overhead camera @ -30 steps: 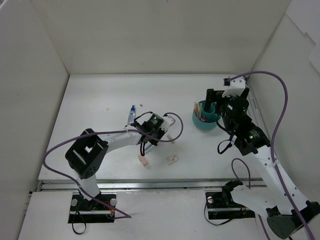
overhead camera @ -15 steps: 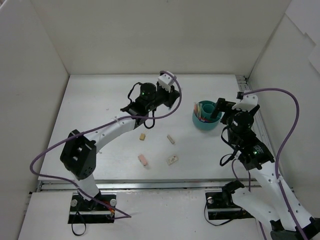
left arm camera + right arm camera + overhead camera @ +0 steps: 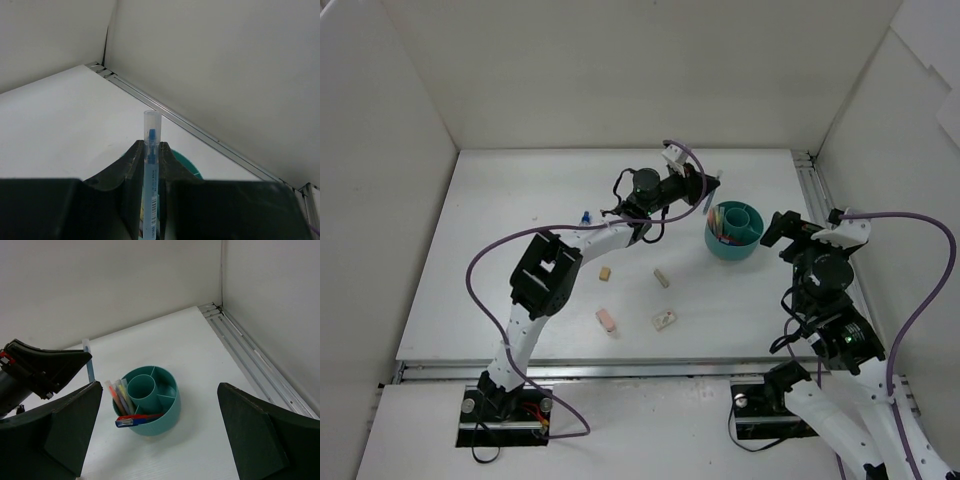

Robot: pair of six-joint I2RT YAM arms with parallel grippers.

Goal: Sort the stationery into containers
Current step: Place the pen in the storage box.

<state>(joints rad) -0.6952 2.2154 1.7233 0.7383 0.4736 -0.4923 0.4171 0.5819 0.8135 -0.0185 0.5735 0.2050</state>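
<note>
- Sitting on the table, right side: teal bowl, pens inside.
- Gaping wide just right of the bowl: right tool.
- Pinching a clear blue pen just left of the bowl: left tool.
- Lying nearer: pink eraser.

Smooth plastic bowl, clear plastic pen

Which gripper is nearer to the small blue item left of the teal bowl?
Left. The left gripper, shut on a clear pen, is right of the small blue item; the right gripper is farther right, beyond the teal bowl.
</note>
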